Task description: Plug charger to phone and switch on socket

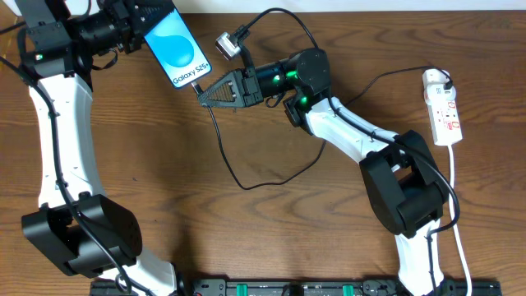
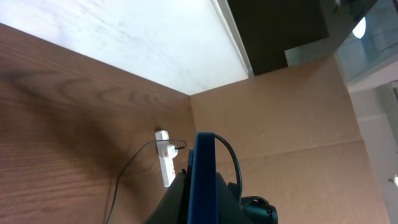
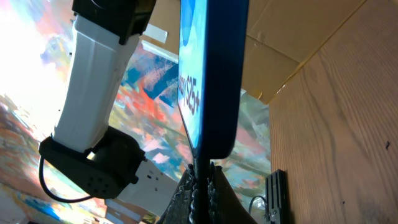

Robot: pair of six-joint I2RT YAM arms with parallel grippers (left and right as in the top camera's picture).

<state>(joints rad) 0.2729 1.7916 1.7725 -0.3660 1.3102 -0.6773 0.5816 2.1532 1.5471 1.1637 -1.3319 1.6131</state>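
Note:
The phone (image 1: 176, 51), blue screen with "Galaxy S25+", is held off the table at the back left by my left gripper (image 1: 141, 26), which is shut on its upper end. In the left wrist view the phone (image 2: 202, 174) shows edge-on between the fingers (image 2: 202, 202). My right gripper (image 1: 205, 92) is shut on the charger's plug tip, which touches the phone's lower edge (image 3: 211, 146); the fingers (image 3: 202, 183) pinch it just below. The black charger cable (image 1: 244, 187) loops over the table. The white socket (image 1: 442, 107) lies at the far right and also shows in the left wrist view (image 2: 163, 157).
The socket's white cord (image 1: 457, 205) runs down the right side toward the front edge. A black rail (image 1: 288, 288) lines the table's front. Both arm bases stand near the front, left (image 1: 78, 238) and right (image 1: 411, 197). A cardboard wall (image 2: 280, 112) stands behind.

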